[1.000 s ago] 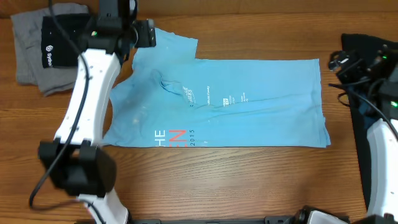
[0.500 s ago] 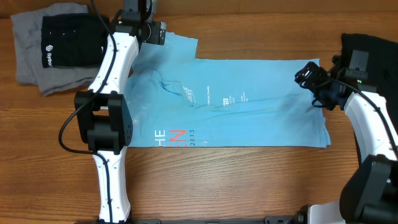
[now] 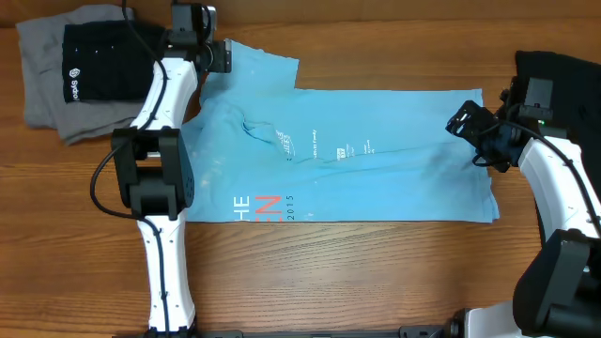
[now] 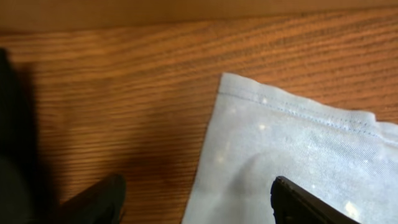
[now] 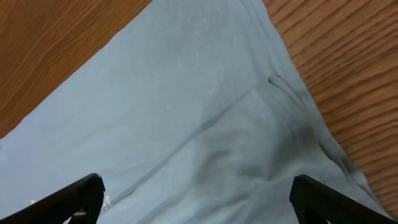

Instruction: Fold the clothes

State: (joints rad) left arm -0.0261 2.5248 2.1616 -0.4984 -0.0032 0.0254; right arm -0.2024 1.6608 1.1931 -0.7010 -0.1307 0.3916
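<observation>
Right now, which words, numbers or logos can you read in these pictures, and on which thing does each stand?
"HE" white, partly legible pink letters, then "2015": blue T-shirt.
Small white print on that shirt: too small to read.
White logo and word on the black garment: too blurred.
Wrist views: none.

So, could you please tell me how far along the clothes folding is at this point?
Looks done: a grey garment and a black garment sit folded together at the far left. In hand: the blue T-shirt lies flat, folded in half lengthwise; the left hand is open at its sleeve corner, the right hand open over its hem end. Left: the other folds of it, perhaps also the dark cloth by the right arm.
</observation>
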